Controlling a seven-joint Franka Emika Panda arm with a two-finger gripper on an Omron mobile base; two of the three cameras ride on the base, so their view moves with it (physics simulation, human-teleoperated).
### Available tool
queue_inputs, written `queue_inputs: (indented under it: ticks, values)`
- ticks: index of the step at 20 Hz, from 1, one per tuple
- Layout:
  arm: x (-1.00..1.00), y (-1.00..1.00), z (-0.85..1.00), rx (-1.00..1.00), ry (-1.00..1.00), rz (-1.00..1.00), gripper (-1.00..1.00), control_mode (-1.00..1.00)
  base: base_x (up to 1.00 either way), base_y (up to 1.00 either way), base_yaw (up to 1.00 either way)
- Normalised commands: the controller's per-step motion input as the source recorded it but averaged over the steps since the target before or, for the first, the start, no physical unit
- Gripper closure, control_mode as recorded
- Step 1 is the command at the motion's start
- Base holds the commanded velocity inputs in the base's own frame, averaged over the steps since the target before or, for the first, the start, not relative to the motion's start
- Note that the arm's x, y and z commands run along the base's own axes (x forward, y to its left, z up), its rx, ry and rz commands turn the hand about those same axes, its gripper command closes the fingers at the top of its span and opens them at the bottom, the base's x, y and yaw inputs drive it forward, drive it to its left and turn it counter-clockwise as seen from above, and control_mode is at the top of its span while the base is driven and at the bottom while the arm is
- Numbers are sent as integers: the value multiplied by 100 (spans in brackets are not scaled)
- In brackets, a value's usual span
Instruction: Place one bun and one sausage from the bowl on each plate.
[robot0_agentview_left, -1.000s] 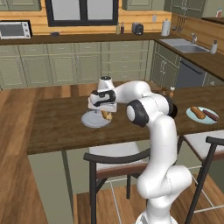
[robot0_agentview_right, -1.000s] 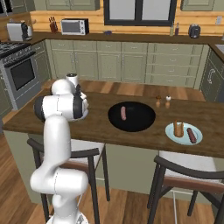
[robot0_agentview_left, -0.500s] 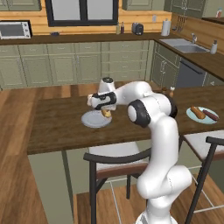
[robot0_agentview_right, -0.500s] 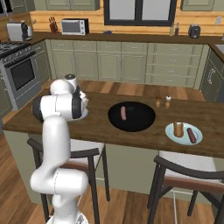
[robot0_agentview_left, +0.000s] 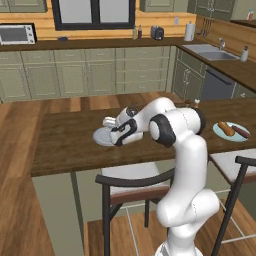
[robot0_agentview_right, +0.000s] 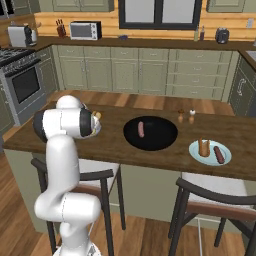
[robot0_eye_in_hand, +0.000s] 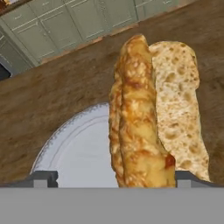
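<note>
The two-finger gripper stands wide, its dark tips on either side of the golden-brown split bun; whether they touch it cannot be told. The bun stands over the round pale grey-white plate, apparently being released there as this plate's bun share. From the left base camera, the gripper sits low over that plate on the long dark wooden counter.

Taking the grey-white plate as landmark:
- On it: the bun; no sausage is visible, so this plate looks half served.
- Beyond it along the counter, well apart: the round shallow black bowl, holding one reddish-brown sausage and no bun that I can see.
- Farthest along: the round light teal plate, carrying one bun and one sausage, judged complete.

Judgement: the remaining sausage belongs on the grey-white plate
</note>
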Motion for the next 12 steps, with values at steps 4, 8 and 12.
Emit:
queue_inputs:
  ticks: [4,8,12]
  values:
    - [-6,16,-24,0,-19,0,-100,-100,0,0,0]
    - [0,39,4,0,-10,1,-100,-100,0,0,0]
    - [-11,-4,84,3,-9,0,-100,-100,0,0,0]
